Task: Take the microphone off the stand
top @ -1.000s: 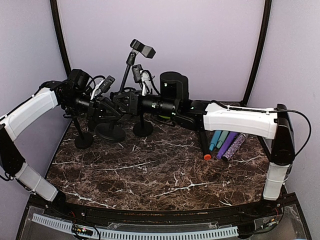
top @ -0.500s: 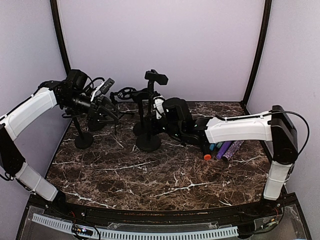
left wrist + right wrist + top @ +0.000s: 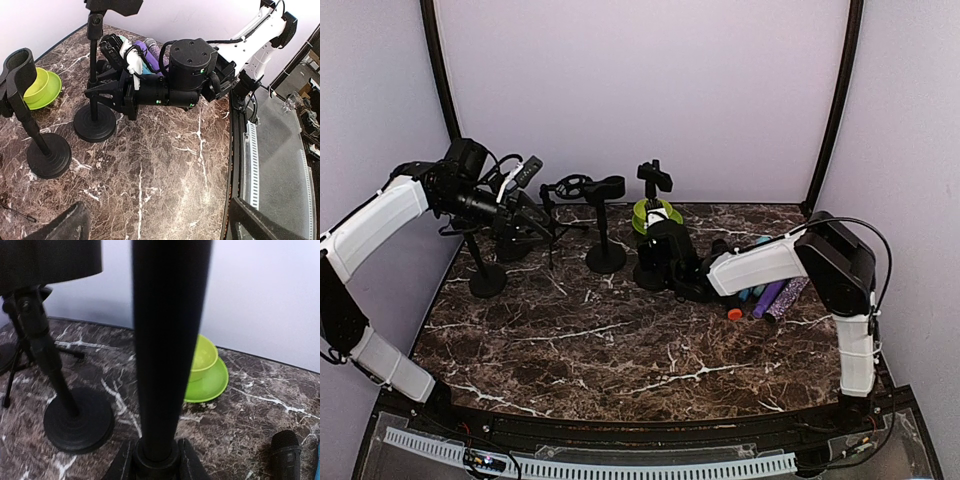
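My right gripper [image 3: 657,268] is shut on the pole of a black stand [image 3: 655,205], low down near its round base; in the right wrist view the pole [image 3: 167,340] fills the middle, with the fingers [image 3: 192,465] on either side of its collar. The stand's top clip [image 3: 656,178] looks empty. A black microphone head [image 3: 286,450] lies on the table to the right. My left gripper [image 3: 535,225] hovers at the back left, open and empty; its wide-apart fingers [image 3: 62,226] frame bare marble.
A second black stand [image 3: 606,255] with an empty clip stands left of the held one, a third [image 3: 488,280] is at far left, and a small tripod [image 3: 560,205] is behind. A green bowl [image 3: 670,212] and coloured microphones [image 3: 770,285] sit at the right.
My right gripper has carried the stand rightward from the back left to in front of the green bowl, and the arm has folded in. The left arm has barely moved.
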`<state>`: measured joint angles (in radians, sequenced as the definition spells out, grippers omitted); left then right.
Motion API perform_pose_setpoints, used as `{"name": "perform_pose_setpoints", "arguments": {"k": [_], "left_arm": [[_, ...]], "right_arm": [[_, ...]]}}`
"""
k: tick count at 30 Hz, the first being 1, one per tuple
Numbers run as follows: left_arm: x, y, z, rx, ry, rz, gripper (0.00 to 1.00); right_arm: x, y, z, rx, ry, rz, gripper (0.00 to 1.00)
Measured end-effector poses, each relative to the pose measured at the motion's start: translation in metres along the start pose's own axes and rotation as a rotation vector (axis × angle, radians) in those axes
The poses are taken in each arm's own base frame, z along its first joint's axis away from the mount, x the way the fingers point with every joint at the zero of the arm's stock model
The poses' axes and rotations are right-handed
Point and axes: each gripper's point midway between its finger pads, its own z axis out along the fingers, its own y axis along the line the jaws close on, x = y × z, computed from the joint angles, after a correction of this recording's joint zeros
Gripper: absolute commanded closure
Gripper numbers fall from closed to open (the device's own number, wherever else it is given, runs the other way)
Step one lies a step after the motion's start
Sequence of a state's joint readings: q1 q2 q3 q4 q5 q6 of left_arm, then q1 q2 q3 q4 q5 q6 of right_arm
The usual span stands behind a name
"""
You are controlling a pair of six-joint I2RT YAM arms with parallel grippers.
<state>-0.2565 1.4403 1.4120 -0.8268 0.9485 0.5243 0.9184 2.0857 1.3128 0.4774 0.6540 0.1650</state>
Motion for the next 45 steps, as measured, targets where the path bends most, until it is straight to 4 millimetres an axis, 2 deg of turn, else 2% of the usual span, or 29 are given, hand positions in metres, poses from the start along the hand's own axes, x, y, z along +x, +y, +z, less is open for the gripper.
{"name": "perform_pose_setpoints", "arguments": {"k": [2, 3, 7, 8, 9, 13, 16, 19, 23, 26, 28, 33, 36, 40, 43, 45], "left_arm": [[0.0, -0.001, -0.002, -0.007, -0.001, 0.009, 0.01], [0.0, -0.001, -0.003, -0.01, -0.002, 0.012, 0.01], [-0.001, -0.002, -0.005, -0.016, -0.006, 0.024, 0.01], [0.0, -0.001, -0.005, -0.017, -0.007, 0.024, 0.01], [0.0, -0.001, -0.005, -0.017, -0.007, 0.023, 0.01], [0.0, -0.001, -0.005, -0.017, -0.009, 0.025, 0.01], [0.0, 0.0, -0.005, -0.016, -0.011, 0.025, 0.01], [-0.001, 0.001, -0.005, -0.019, -0.015, 0.03, 0.01], [-0.003, 0.001, -0.005, -0.018, -0.022, 0.037, 0.01], [-0.004, 0.001, -0.005, -0.018, -0.026, 0.041, 0.01], [-0.004, 0.001, -0.005, -0.018, -0.026, 0.042, 0.01], [-0.005, 0.001, -0.005, -0.018, -0.03, 0.046, 0.01], [-0.006, 0.001, -0.005, -0.014, -0.034, 0.046, 0.01], [-0.007, 0.0, -0.005, -0.013, -0.036, 0.046, 0.01], [-0.007, 0.0, -0.005, -0.011, -0.037, 0.043, 0.01], [-0.007, 0.0, -0.005, -0.011, -0.037, 0.043, 0.01]], "right_arm": [[0.001, -0.003, 0.003, 0.03, -0.019, 0.02, 0.79], [0.0, -0.004, 0.004, 0.033, -0.025, 0.031, 0.68], [0.001, -0.005, 0.004, 0.046, -0.028, 0.083, 0.11], [0.0, -0.005, 0.003, 0.046, -0.032, 0.1, 0.02], [0.0, -0.005, 0.002, 0.045, -0.034, 0.118, 0.0], [0.015, -0.003, -0.017, 0.026, -0.002, 0.138, 0.0], [0.027, 0.004, -0.042, -0.008, 0.035, 0.138, 0.0], [0.026, 0.015, -0.072, -0.054, 0.054, 0.149, 0.04], [0.001, 0.021, -0.117, -0.13, 0.039, 0.192, 0.19], [-0.04, 0.011, -0.141, -0.157, -0.009, 0.241, 0.23], [-0.069, 0.0, -0.149, -0.154, -0.042, 0.256, 0.23], [-0.171, -0.039, -0.154, -0.11, -0.163, 0.32, 0.26], [-0.215, -0.071, -0.151, -0.063, -0.217, 0.346, 0.27], [-0.245, -0.1, -0.136, -0.015, -0.232, 0.34, 0.28], [-0.252, -0.098, -0.115, -0.01, -0.213, 0.317, 0.29], [-0.242, -0.09, -0.098, -0.018, -0.173, 0.285, 0.3]]}}
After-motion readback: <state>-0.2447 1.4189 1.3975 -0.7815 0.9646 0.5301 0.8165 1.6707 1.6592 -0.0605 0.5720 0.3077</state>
